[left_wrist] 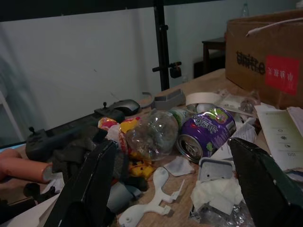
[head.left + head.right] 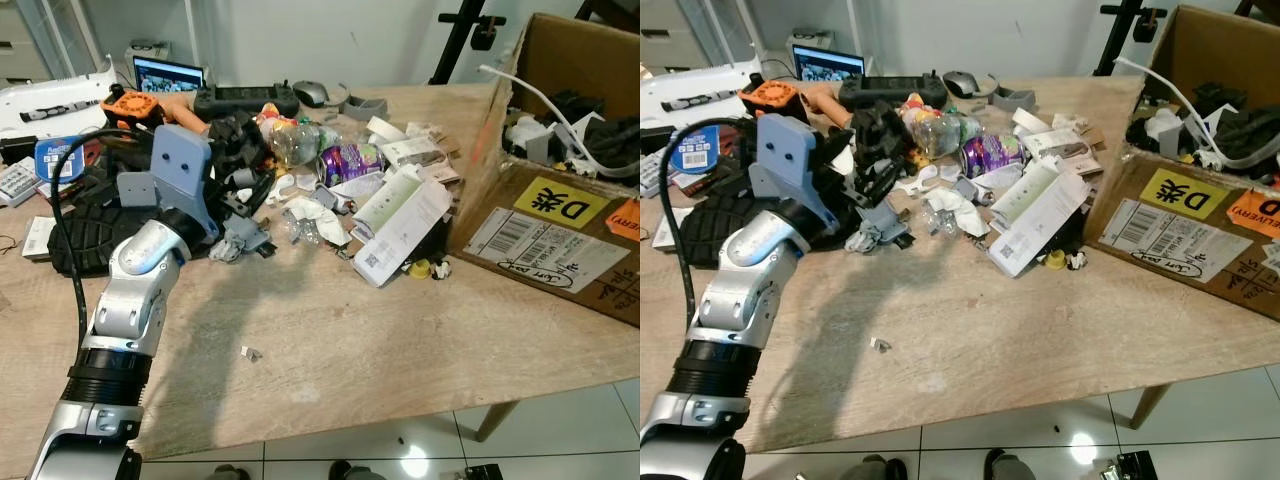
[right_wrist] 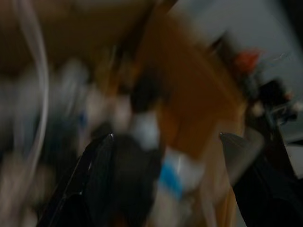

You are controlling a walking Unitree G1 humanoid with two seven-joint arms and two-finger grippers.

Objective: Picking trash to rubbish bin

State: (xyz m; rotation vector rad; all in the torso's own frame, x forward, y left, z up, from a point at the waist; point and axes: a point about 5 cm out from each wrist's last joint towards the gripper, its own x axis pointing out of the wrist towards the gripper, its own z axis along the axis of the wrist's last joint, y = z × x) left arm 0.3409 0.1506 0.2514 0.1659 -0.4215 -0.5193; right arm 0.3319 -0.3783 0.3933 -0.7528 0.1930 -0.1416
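Beside trash pile (image 2: 345,195), left gripper (image 1: 175,182) spread

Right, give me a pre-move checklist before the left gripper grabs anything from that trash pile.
1. Left gripper open: ok, its fingers stand wide apart in the left wrist view.
2. Left gripper empty: ok, nothing sits between the fingers.
3. Target ahead: ok, the purple can and the clear plastic bottle lie on their sides ahead of it.
4. Clean grasp: not ok, white scraps and a grey piece crowd the can.
5. Drop-off ready: ok, the cardboard box lies open on the table, on the robot's right.
6. Right gripper position: cannot tell, its wrist view is blurred.
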